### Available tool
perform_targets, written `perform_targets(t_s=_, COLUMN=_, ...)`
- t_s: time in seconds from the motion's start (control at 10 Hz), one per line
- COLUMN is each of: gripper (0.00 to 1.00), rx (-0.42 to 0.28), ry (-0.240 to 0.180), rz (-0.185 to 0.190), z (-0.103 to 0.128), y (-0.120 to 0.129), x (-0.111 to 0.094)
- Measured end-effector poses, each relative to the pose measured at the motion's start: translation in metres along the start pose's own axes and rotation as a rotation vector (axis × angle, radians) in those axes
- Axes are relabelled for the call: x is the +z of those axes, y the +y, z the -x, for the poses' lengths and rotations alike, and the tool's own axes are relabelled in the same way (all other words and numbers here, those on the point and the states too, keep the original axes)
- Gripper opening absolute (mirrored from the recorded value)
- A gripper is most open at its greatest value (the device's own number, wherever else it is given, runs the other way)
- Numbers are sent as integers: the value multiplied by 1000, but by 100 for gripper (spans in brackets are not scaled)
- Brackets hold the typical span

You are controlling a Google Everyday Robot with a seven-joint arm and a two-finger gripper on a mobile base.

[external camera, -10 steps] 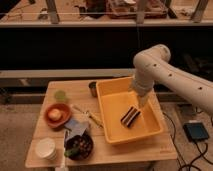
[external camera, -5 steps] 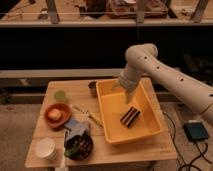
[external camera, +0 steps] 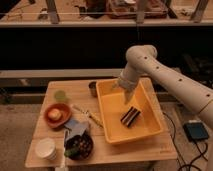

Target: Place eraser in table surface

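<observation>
Yellow bin [external camera: 111,107] sits near orange bowl [external camera: 65,119] and white cup [external camera: 46,148].

Arm [external camera: 172,82] behind claw [external camera: 128,97] over yellow bin [external camera: 112,116], cut off right.

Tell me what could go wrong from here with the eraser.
1. The eraser lies askew in the bin, below the open gripper, which hangs over the bin's back half. A straight descent may miss or nudge it.
2. The bin's walls are high, so carrying the eraser out low could clip the rim.
3. The table is crowded left of the bin with bowls and a cup. A careless drop may land on them.
</observation>
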Motion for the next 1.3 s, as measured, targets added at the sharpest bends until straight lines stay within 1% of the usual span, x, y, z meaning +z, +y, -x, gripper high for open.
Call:
perform_targets(t_s=0.1, gripper=65, rx=1, ry=-18, rz=3, z=-2, y=6, x=11)
perform_targets(t_s=0.2, gripper=65, rx=4, ry=-35, rz=11, z=-5, y=13, x=26)
perform_targets(t_s=0.3, gripper=65, rx=8, ry=-55, rz=24, z=-8, y=23, x=46)
perform_targets(t_s=0.5, gripper=65, rx=19, ry=-77, rz=51, z=-12, y=40, x=69)
perform_targets(t_s=0.7, gripper=65, rx=26, ry=-79, rz=82, z=-13, y=51, x=76)
perform_targets(t_s=0.9, gripper=65, rx=35, ry=-64, rz=114, z=-14, y=59, x=80)
perform_targets(t_s=1.0, gripper=65, rx=38, ry=-55, rz=124, z=-15, y=63, x=81)
perform_targets(t_s=1.3, gripper=65, rx=37, ry=-37, rz=136, z=-20, y=74, x=86)
